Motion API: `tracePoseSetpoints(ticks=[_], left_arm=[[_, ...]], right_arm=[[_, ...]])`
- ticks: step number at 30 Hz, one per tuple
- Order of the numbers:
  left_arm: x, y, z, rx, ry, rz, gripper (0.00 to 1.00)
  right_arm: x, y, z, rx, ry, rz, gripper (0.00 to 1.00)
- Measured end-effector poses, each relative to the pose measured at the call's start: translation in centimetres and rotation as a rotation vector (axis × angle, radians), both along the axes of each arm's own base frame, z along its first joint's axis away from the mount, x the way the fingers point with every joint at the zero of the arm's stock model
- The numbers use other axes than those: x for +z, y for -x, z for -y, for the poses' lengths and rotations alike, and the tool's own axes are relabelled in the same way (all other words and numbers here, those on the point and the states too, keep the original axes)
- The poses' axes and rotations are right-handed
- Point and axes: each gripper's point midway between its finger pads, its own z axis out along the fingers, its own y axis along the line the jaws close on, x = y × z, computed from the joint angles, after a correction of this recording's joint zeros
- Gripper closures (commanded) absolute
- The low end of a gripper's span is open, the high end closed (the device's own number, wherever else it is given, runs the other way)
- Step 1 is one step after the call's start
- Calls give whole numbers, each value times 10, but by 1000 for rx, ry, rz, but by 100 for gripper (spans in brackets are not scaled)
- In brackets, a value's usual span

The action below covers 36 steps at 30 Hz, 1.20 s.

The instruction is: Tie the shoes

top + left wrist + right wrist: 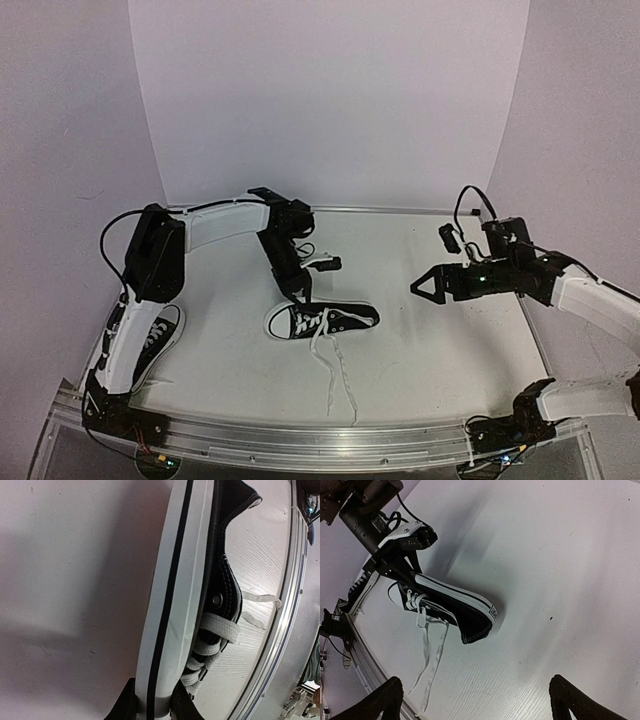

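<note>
One black sneaker (325,320) with a white toe cap lies in the middle of the table, toe to the left, tilted with its laced side toward the front. Its loose white laces (335,385) trail toward the front edge. My left gripper (300,297) is shut on its white sole near the toe. The left wrist view shows the sole (175,605) between my fingers (154,707). My right gripper (420,287) is open and empty, to the right of the shoe's heel (475,625), its fingers (385,700) spread wide. The second sneaker (152,342) lies at the left under my left arm.
An aluminium rail (300,435) runs along the front edge of the white table. White walls close in the back and both sides. A black cable (470,200) loops above my right arm.
</note>
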Motion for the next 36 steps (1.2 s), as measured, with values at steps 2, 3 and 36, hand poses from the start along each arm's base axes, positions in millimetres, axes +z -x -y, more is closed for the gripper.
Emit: tracePoseSetpoints(ticks=[2,3,36], left_arm=[[-3,-7,1,7,-10,-9,53],[-3,-11,0,15,-12,-10,42],[-14,55,-20,870,305,65,0]], right_arm=[[-11,-4,-3,9,15,-29,3],[-16,-7,-4,13,23,-45,3],[-126,-65,-133,384,-60,-238,20]])
